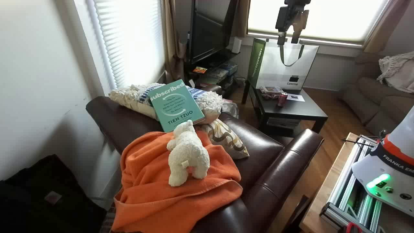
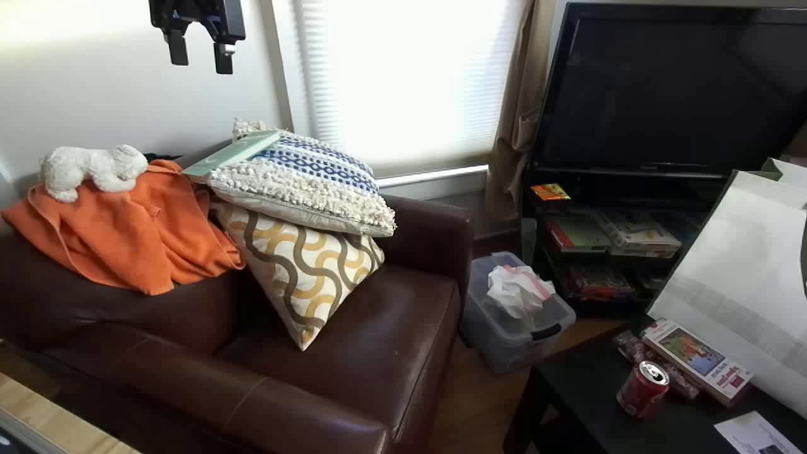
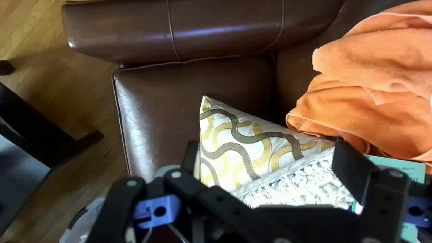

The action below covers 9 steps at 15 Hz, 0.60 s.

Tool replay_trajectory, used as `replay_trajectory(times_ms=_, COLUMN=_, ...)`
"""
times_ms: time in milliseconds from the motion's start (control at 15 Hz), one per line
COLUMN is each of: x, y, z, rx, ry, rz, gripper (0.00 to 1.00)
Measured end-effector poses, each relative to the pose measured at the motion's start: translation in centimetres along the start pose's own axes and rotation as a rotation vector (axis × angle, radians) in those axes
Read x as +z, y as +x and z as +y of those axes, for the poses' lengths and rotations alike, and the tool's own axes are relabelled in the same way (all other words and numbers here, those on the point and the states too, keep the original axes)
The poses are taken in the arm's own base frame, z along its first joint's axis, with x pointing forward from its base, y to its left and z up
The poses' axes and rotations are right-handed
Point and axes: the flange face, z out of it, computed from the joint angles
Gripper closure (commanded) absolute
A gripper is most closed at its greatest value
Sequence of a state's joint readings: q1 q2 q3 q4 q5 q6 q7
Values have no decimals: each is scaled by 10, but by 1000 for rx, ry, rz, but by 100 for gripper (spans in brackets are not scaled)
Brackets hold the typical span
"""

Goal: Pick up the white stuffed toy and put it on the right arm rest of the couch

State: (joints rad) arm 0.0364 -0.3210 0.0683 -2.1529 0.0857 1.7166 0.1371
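Observation:
The white stuffed toy point(image 1: 190, 153) stands on the orange blanket on the couch's back; it also shows in an exterior view point(image 2: 91, 165). It is out of the wrist view. The couch point(image 1: 258, 139) is dark brown leather. Its right arm rest point(image 1: 281, 173) is bare and rounded; it shows in an exterior view point(image 2: 252, 391) and at the top of the wrist view point(image 3: 222, 28). My gripper point(image 1: 288, 39) hangs high in the air, apart from the toy, in both exterior views point(image 2: 202, 60). In the wrist view its fingers point(image 3: 266, 148) are wide apart with nothing between them.
The orange blanket point(image 1: 145, 168) drapes over the backrest. A patterned pillow point(image 2: 302, 271), a shaggy pillow point(image 2: 309, 183) and a teal book point(image 1: 176, 105) are piled beside it. A black table point(image 1: 297, 110) holds a large bag point(image 1: 288, 71) and a can point(image 1: 282, 99).

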Motion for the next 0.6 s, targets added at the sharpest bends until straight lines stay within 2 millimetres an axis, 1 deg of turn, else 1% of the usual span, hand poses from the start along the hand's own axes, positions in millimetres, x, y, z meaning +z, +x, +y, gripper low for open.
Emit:
replay_trajectory(times_ms=267, x=0, y=0, z=-1, rx=-1, ry=3, rz=2, gripper=0)
replay_trajectory(times_ms=333, x=2, y=2, z=-6, rx=-2, ry=26, rz=6, gripper=0)
replay_trajectory(times_ms=467, x=15, y=7, z=-27, rx=11, ry=105, rz=6, gripper=0)
replay_trajectory(times_ms=533, x=26, y=11, z=-41, rx=35, ry=140, rz=-7, gripper=0)
replay_trajectory(times_ms=600, x=40, y=17, z=-59, rx=60, ry=177, rz=-31, gripper=0)
